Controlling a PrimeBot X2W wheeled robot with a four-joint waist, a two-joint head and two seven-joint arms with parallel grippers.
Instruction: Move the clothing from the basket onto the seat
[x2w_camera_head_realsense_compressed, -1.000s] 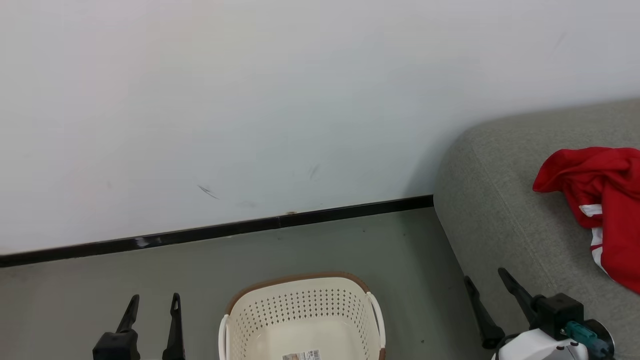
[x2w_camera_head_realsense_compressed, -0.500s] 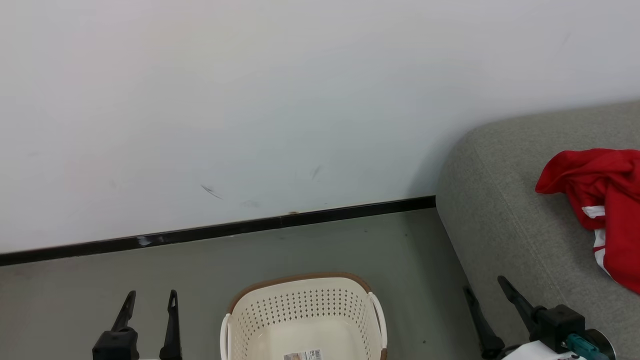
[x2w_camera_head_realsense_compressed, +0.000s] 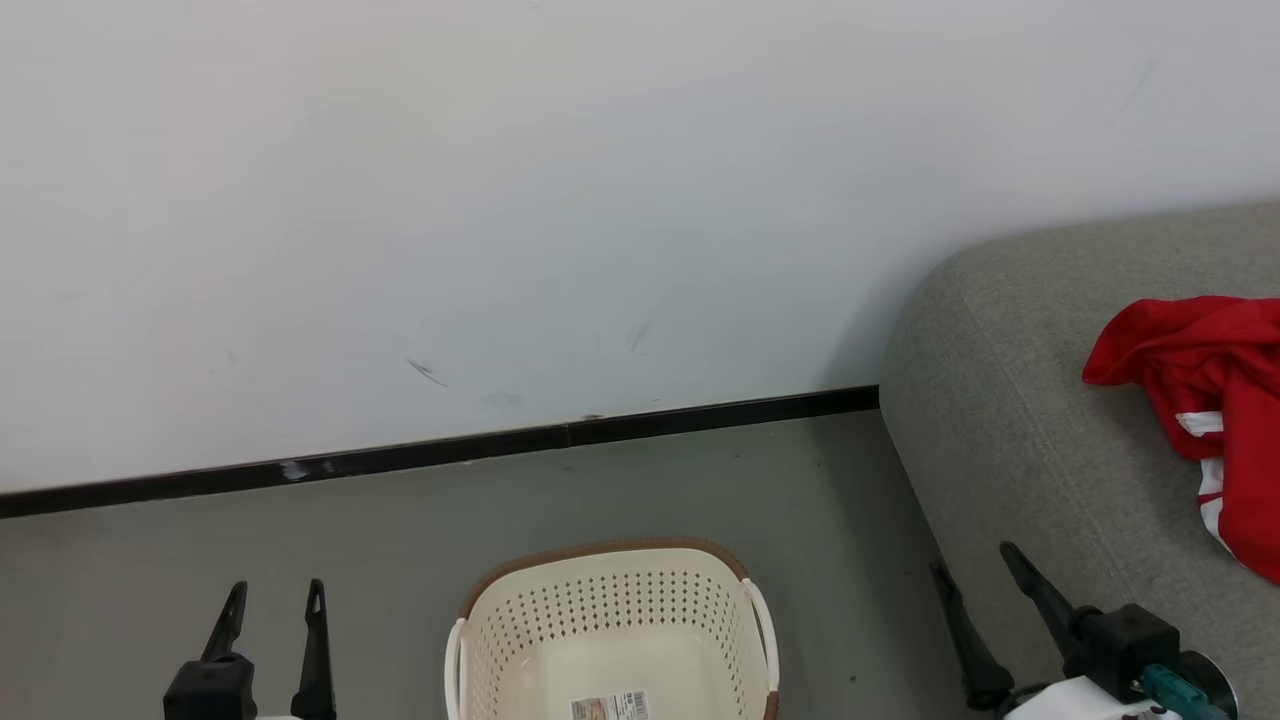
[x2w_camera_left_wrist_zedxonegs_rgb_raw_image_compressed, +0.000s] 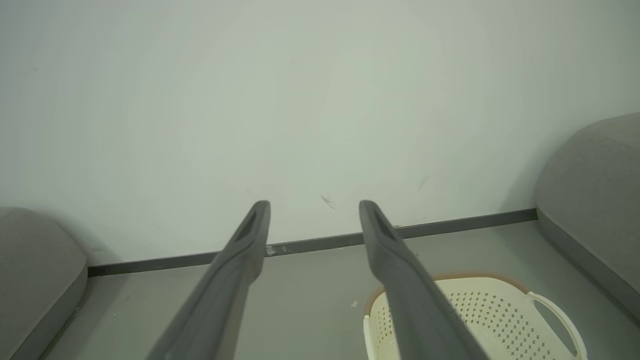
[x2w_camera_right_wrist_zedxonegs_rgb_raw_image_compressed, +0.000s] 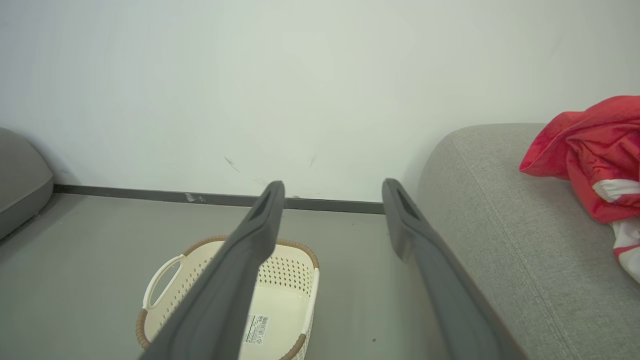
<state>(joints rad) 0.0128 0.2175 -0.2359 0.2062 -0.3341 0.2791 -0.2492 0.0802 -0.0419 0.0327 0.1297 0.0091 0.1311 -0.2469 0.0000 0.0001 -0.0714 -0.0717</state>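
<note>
Barcode sticker (x2w_camera_head_realsense_compressed: 610, 706) on the basket (x2w_camera_head_realsense_compressed: 600, 550) floor, print too tiny to read. Clothing (x2w_camera_head_realsense_compressed: 1200, 370) lies on the seat (x2w_camera_head_realsense_compressed: 1000, 420); left tool (x2w_camera_head_realsense_compressed: 277, 590) and right tool (x2w_camera_head_realsense_compressed: 972, 558) both released, empty.

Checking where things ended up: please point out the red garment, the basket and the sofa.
red garment (x2w_camera_head_realsense_compressed: 1220, 370), head view, on its red folds.
basket (x2w_camera_head_realsense_compressed: 610, 610), head view, on its perforated far wall.
sofa (x2w_camera_head_realsense_compressed: 1000, 430), head view, on bare grey upholstery.

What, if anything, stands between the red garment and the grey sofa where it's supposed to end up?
Nothing visible does. The bright red fabric garment with white panels already lies on the large grey fabric-upholstered sofa. The cream-white perforated plastic basket shows no clothing inside, just a label sticker on its floor.
</note>
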